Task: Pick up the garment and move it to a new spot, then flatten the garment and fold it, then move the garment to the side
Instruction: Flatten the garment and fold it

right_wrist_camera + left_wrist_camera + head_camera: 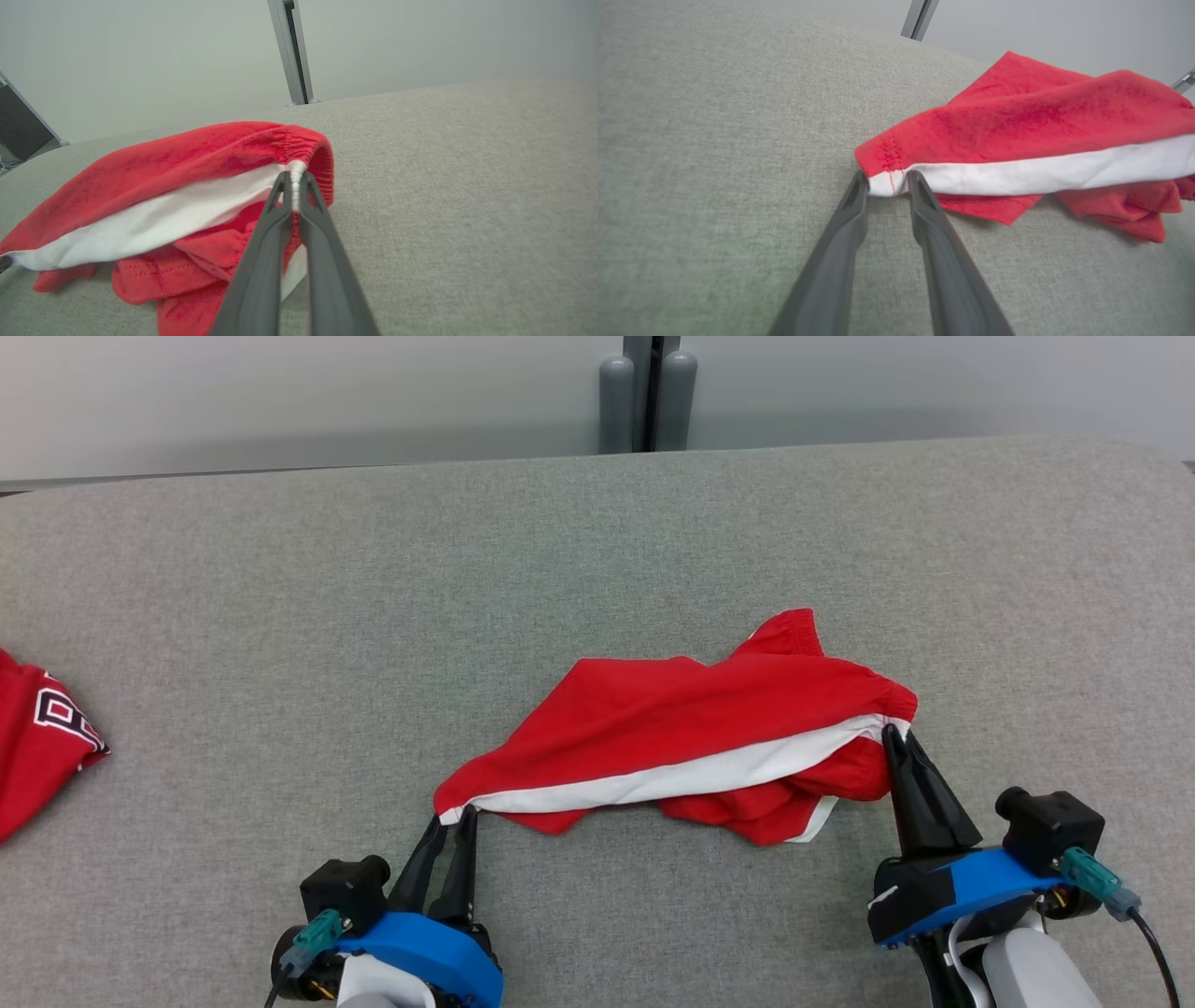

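Garment (691, 728) (red shorts, white side stripe (691, 775)) lies crumpled at front-centre of grey fabric surface (597, 541), between both grippers. R gripper (894, 735) clamped tight on elastic waistband at one end of stripe. L gripper (455, 817) part-open, tips straddling hem corner at stripe's other end; gap shows, so prob. not pinched yet. Likely reason: grab both ends of one seam so cloth can be pulled taut & flattened. Second red garment (37, 747) lies well apart at far L edge.

No legible text, black-and-white block marking (65, 717) on red cloth (28, 765) at left edge, unreadable
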Available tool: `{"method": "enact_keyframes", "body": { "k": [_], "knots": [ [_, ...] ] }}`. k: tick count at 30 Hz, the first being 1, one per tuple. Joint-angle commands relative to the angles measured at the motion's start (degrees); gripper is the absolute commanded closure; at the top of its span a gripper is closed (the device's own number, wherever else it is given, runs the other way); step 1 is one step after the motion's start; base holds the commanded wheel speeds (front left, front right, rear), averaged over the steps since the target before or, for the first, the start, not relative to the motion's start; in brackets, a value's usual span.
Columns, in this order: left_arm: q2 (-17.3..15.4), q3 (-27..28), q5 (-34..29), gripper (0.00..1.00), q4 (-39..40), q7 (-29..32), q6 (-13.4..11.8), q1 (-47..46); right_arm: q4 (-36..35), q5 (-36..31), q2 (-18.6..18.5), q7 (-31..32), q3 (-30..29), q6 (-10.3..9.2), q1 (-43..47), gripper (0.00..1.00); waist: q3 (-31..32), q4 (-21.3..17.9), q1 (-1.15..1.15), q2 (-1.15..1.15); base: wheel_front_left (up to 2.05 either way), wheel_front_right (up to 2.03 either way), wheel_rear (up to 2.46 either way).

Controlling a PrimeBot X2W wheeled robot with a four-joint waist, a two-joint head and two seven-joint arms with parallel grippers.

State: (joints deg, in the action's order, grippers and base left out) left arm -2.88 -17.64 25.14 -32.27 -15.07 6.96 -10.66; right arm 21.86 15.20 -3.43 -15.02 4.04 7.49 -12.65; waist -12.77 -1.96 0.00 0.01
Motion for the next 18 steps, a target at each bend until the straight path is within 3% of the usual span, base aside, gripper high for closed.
{"method": "enact_keyframes", "body": {
  "k": [1,2,3,14,18],
  "knots": [
    [-0.01,-0.14,-0.39,0.71,0.46,-0.15,0.23,0.08,0.13,-0.06,-0.25,-0.22,0.09,0.01,-0.69,1.0,-0.04,0.06,0.0,-0.01,0.0,0.0,0.0],
    [-0.01,-0.08,-0.52,0.9,0.59,-0.15,0.22,0.08,0.16,-0.06,-0.26,-0.22,0.06,0.01,-0.69,1.0,-0.04,0.09,0.0,-0.01,0.0,0.0,0.0],
    [-0.01,-0.06,-0.94,1.0,0.55,-0.15,-0.06,0.05,0.18,-0.08,-0.25,-0.22,0.03,0.01,-0.7,1.0,-0.06,0.12,0.0,-0.01,0.0,0.0,0.0],
    [-0.04,4.01,-3.77,1.0,9.38,-0.15,-0.08,-0.67,-3.15,1.67,-0.09,-0.21,-0.85,0.01,-1.89,1.0,3.09,0.18,0.0,-0.01,0.0,0.0,0.0],
    [-0.02,6.07,-6.9,1.0,13.71,-0.16,0.23,-3.1,-5.4,3.08,-1.9,-0.23,0.82,0.01,-4.25,1.0,6.48,0.0,0.0,-0.01,0.0,0.0,0.0]
  ]
}}
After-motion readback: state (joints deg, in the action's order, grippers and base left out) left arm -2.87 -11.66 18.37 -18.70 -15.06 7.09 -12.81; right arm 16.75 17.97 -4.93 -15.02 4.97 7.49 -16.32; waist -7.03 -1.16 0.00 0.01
